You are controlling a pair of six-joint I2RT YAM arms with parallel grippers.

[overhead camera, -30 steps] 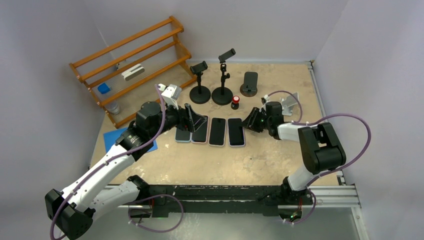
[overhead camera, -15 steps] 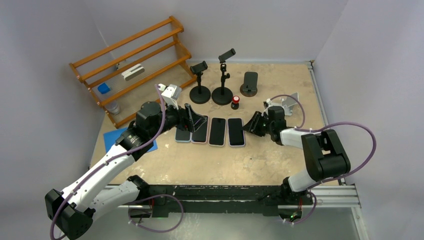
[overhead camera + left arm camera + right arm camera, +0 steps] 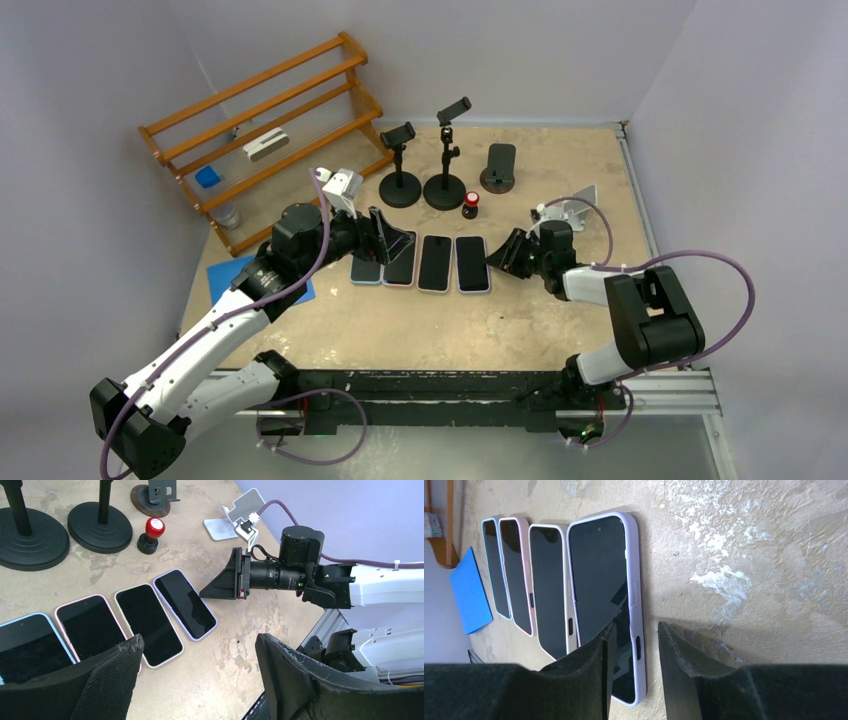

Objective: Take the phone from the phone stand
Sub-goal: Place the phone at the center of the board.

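Currently, four phones lie flat on the counter (image 3: pixel 560 320) in one close row, screens up, in front of the stands. The purple phone (image 3: pixel 472 264) is the right end of the row. Its long axis runs from the near edge toward the far wall, and the end with the small camera dot points to the stands. To its left are a white phone (image 3: pixel 435 263), a pink phone (image 3: pixel 400 262) and a light blue phone (image 3: pixel 365 270), all parallel to it.

The right claw (image 3: pixel 497 252) is low, just beside the right side of the purple phone near its middle. Its fingers are only a little apart, with bare counter showing between them, and they pinch nothing. In the right wrist view one finger covers the phone's edge, but I cannot tell if it touches.

The left claw (image 3: pixel 197 647) is spread wide above the left part of the row and carries nothing.

Behind the phones stand two black stands (image 3: pixel 400 185) with round bases, a dark stand (image 3: pixel 498 168) on a brown base, and a red stamp (image 3: pixel 470 205). A silver stand (image 3: pixel 578 208) sits near the right arm. A wooden rack (image 3: pixel 260 130) and a blue sheet (image 3: pixel 225 278) are on the left side.
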